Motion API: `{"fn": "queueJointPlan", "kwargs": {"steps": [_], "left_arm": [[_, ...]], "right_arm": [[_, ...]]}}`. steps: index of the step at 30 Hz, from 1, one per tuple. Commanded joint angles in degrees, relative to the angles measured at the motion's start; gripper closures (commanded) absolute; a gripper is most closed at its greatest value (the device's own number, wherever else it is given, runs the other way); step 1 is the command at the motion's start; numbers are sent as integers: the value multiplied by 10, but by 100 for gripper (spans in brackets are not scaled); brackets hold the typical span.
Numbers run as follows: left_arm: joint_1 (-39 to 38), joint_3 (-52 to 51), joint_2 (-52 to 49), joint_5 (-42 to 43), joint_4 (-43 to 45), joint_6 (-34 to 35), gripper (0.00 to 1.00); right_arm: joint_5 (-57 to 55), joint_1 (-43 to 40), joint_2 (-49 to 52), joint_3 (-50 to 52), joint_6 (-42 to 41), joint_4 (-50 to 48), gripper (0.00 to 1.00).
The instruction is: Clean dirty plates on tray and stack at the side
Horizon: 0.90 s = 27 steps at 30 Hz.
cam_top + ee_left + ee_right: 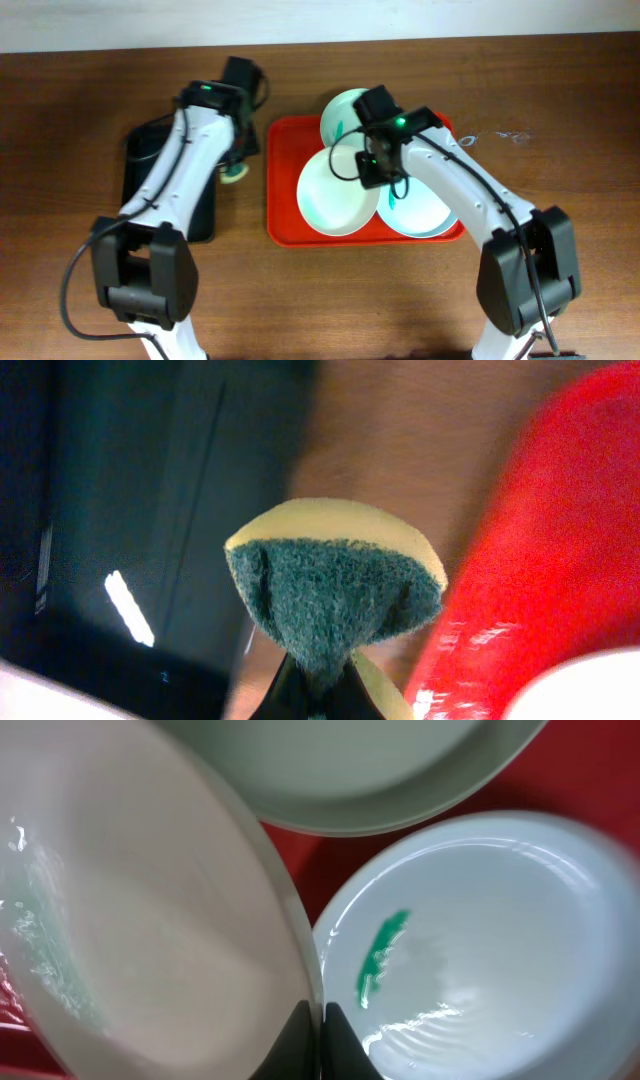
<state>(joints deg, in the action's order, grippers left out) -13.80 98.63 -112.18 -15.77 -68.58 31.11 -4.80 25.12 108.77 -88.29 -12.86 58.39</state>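
One risk: right gripper (320,1035) pinches white plate (150,920) by rim only, lower centre; slip drops it onto smeared blue plate (480,950), right. Left gripper (318,692) clamps sponge (335,590).

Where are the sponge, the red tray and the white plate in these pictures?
sponge (335,595), left wrist view, its green scrubbing face.
red tray (283,140), overhead view, bare floor near its left rim.
white plate (330,195), overhead view, middle of its bowl.
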Motion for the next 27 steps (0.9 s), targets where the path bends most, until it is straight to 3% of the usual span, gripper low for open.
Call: {"fn": "queueJointPlan", "kwargs": {"steps": [1,10,15,20,23,25,27], "left_arm": [[52,-3,2,14,-32,5,100],[147,-3,2,18,-44,-27,100],[167,-3,2,44,-46,-27,100],[167,-3,2,44,-45,-27,100],[167,-3,2,44,-43,-27,100],[167,-3,2,44,-43,-27,100],[167,-3,2,44,-41,-27,100]], "right_arm": [[-172,67,-26,-84,5,42,96],[-572,210,-26,-150,6,144,96],[-719,269,-26,-150,38,157,96],[-781,313,-26,-150,119,155,96],[-779,327,-26,-150,124,153,96],[-734,320,-26,-150,84,150,96],[-621,290,-26,-145,-14,136,96]]}}
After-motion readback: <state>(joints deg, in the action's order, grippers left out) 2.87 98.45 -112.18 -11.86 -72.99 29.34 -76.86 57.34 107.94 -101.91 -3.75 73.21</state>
